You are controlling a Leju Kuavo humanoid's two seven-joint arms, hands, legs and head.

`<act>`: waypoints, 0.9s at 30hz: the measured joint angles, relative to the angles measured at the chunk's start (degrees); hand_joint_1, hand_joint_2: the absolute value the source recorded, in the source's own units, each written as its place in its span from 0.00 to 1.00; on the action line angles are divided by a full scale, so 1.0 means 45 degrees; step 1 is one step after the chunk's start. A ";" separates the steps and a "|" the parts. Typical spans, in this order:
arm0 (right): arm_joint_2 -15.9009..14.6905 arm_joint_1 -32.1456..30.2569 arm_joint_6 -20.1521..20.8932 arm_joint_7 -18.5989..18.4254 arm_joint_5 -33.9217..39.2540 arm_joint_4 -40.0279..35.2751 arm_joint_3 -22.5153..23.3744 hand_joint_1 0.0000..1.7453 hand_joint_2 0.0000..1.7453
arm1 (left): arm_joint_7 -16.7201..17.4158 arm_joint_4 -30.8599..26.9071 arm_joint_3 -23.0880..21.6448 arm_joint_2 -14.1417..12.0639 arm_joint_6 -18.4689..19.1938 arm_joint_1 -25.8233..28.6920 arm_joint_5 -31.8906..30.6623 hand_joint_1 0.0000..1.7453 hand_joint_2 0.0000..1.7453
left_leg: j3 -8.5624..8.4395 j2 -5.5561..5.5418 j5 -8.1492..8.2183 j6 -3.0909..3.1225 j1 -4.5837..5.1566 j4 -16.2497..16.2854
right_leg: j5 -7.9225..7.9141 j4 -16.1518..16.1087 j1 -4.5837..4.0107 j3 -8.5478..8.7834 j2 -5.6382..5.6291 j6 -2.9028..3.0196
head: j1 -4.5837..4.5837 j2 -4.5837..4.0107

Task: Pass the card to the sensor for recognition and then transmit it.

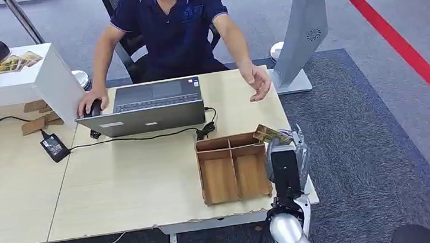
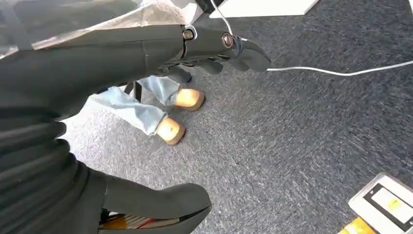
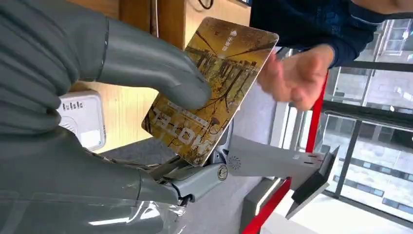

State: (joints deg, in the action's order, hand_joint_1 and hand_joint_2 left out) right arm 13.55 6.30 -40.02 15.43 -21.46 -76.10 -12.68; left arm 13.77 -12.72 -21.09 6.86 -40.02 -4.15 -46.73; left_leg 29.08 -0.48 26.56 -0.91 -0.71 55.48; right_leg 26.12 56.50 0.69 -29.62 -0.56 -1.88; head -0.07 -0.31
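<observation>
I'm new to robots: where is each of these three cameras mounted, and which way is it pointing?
Head view: high on the body, looking down at the desk; the right hand holds the card.
Left wrist view: behind the left hand, facing the carpet.
Right wrist view: behind the right hand, facing the card.
Shared: the head and right wrist views both show the card and the person's hand.

Hidden in part under the thick thumb of the right hand [image 3: 73, 97]: the card [image 3: 214, 83], its small print too fine to read. Cut off by the head view's top edge: the person [image 1: 173, 24] and the grey stand [image 1: 305, 29]. Largely blocked by the left hand [image 2: 97, 63]: the floor and two shoes [image 2: 178, 114].
</observation>
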 joint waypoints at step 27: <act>0.0068 0.1848 0.0000 -0.0180 -0.1448 0.0869 -0.0078 1.00 1.00 | -0.0170 0.0000 -0.0811 -0.0039 0.0204 -0.0034 -0.0209 0.00 1.00 | -0.0003 0.0002 -0.0009 -0.0008 0.0000 0.0000 | -0.0011 0.0000 0.0000 0.0000 -0.0001 -0.0002 | 0.0000 0.0000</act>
State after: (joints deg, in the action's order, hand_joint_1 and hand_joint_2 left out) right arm 13.86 14.61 -40.02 14.62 -27.98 -72.19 -13.03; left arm 13.00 -12.72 -24.74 6.69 -39.10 -4.30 -47.67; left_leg 29.07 -0.47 26.53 -0.94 -0.71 55.48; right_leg 26.07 56.51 0.69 -29.62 -0.57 -1.89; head -0.07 -0.31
